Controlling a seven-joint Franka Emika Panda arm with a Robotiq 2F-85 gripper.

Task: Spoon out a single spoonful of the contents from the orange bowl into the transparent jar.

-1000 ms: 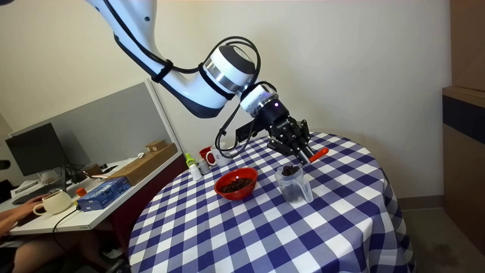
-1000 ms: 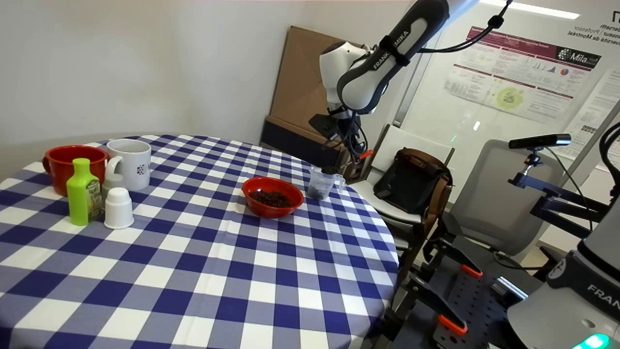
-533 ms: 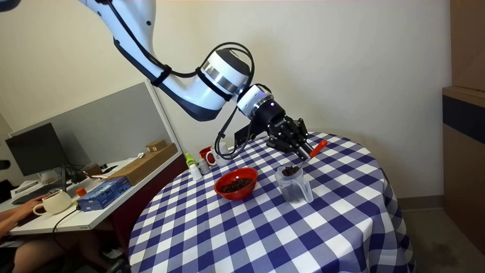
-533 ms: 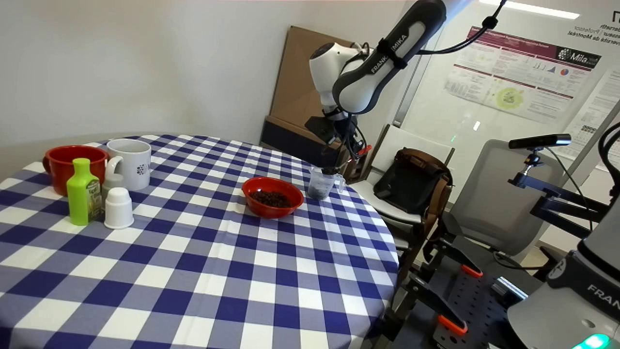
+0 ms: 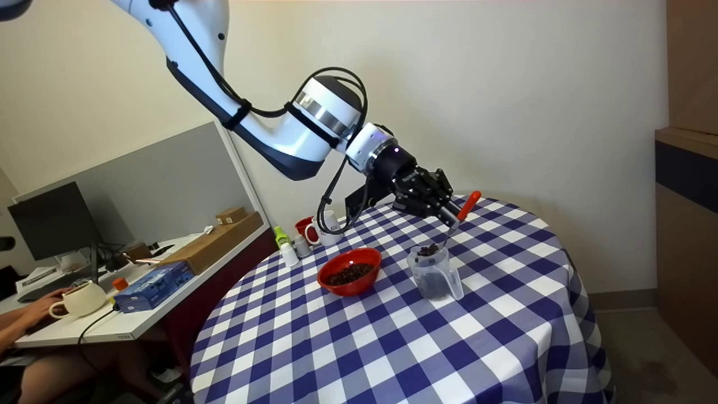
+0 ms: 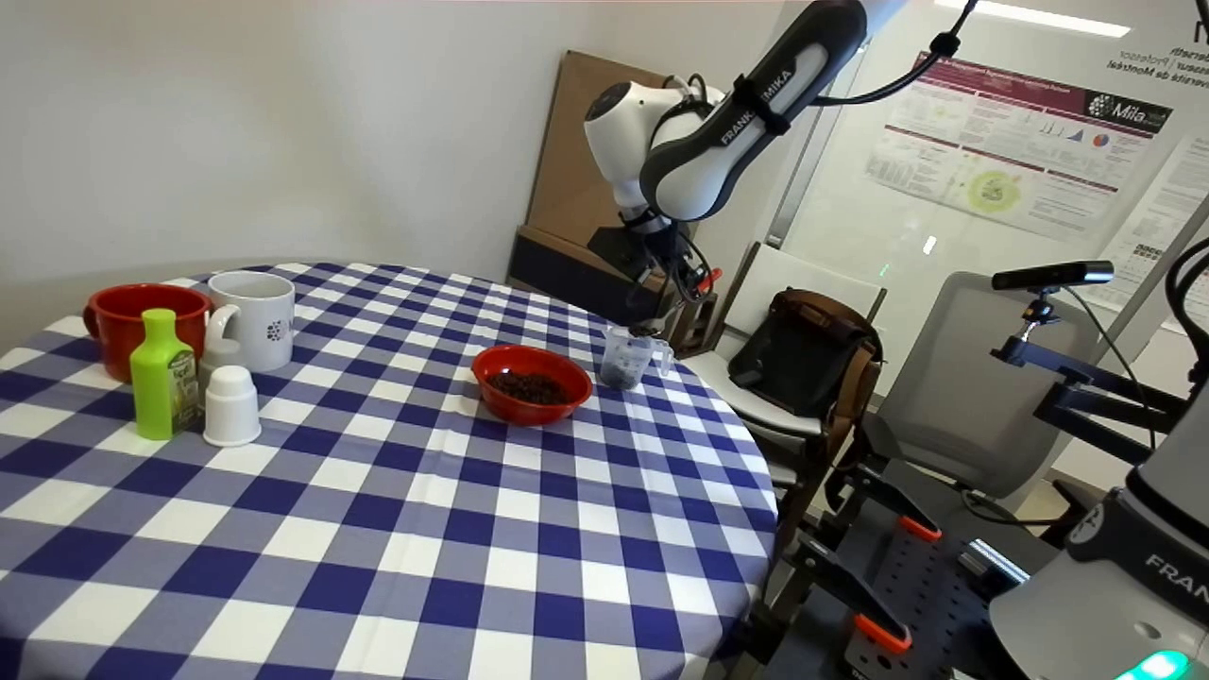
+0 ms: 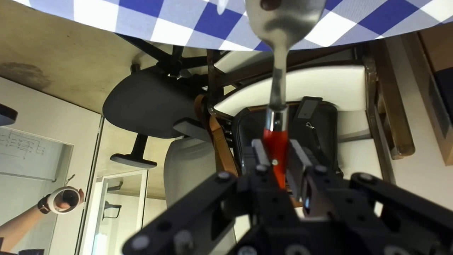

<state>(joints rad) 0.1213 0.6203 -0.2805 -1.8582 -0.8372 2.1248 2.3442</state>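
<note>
Pouring step, I judge: my black gripper [image 7: 277, 156] pinches the red-handled metal spoon [image 7: 278, 88] at the clear cylindrical jar [image 5: 433, 280]; next, tip fully to shed dark pieces [image 5: 427, 250].

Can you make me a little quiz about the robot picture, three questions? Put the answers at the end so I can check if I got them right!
1. True or false: the claw holds the spoon by its red handle.

2. Which of these stands nearest the see-through jar: (A) the green bottle, (B) the red-orange bowl, or (C) the white mug?

3. Fill the gap: the tablecloth is checked in white and ____.

Key: 1. True. 2. B. 3. Blue.
</note>
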